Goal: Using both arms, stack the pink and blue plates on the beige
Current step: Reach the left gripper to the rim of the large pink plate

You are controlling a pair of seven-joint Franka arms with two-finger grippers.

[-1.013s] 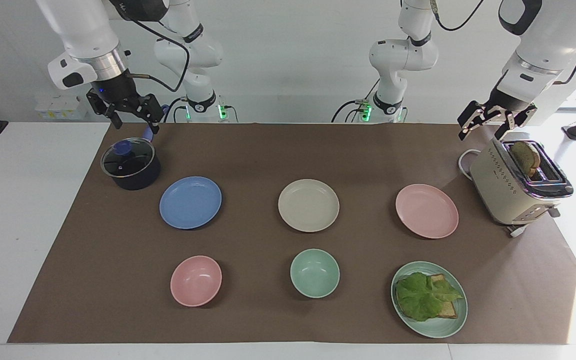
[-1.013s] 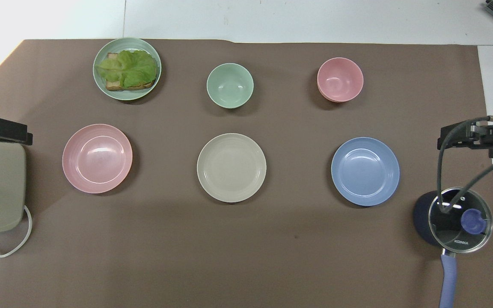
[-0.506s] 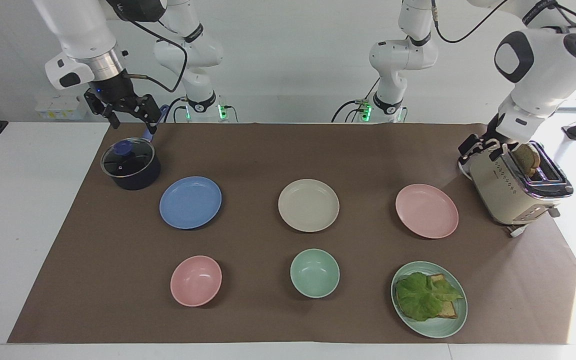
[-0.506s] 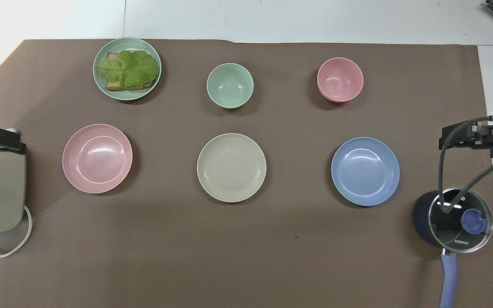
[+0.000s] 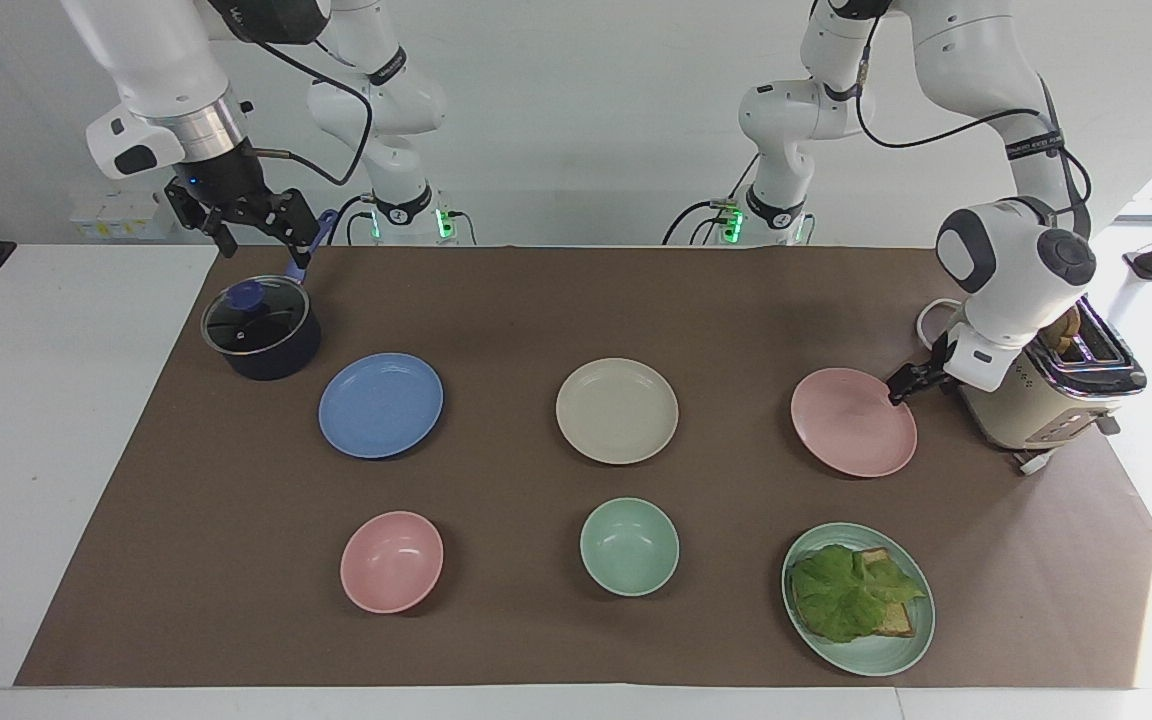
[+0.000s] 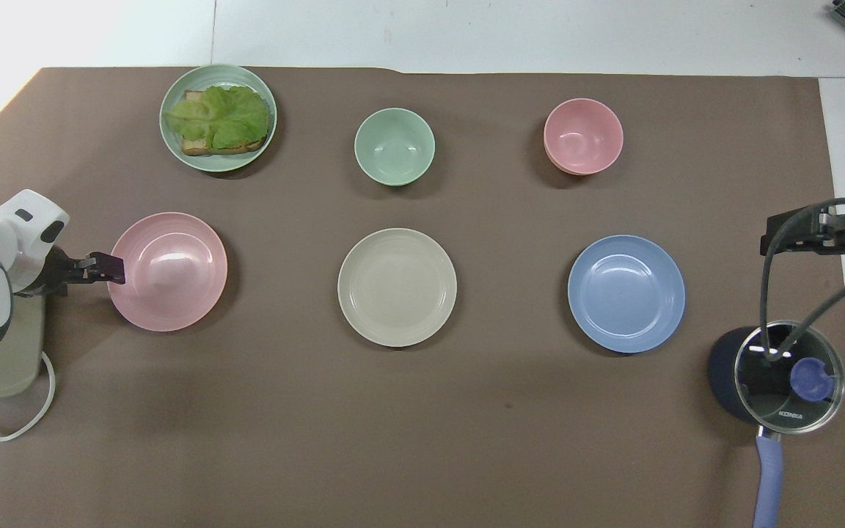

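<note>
Three plates lie in a row on the brown mat. The beige plate [image 5: 617,411] [image 6: 397,287] is in the middle. The pink plate [image 5: 851,425] [image 6: 169,275] lies toward the left arm's end and the blue plate [image 5: 381,405] [image 6: 626,293] toward the right arm's end. My left gripper [image 5: 901,387] [image 6: 107,268] is low at the pink plate's rim, on the toaster's side, open and holding nothing. My right gripper [image 5: 264,243] [image 6: 796,233] hangs open and empty in the air over the pot, beside the blue plate.
A dark pot with a glass lid [image 5: 261,330] stands at the right arm's end. A cream toaster [image 5: 1036,400] with bread in it stands at the left arm's end. Farther from the robots are a pink bowl [image 5: 392,560], a green bowl [image 5: 629,546] and a green plate [image 5: 871,660] bearing lettuce and toast.
My left arm has swung down from above the toaster to the pink plate's rim. The right gripper has barely shifted. No plate has moved.
</note>
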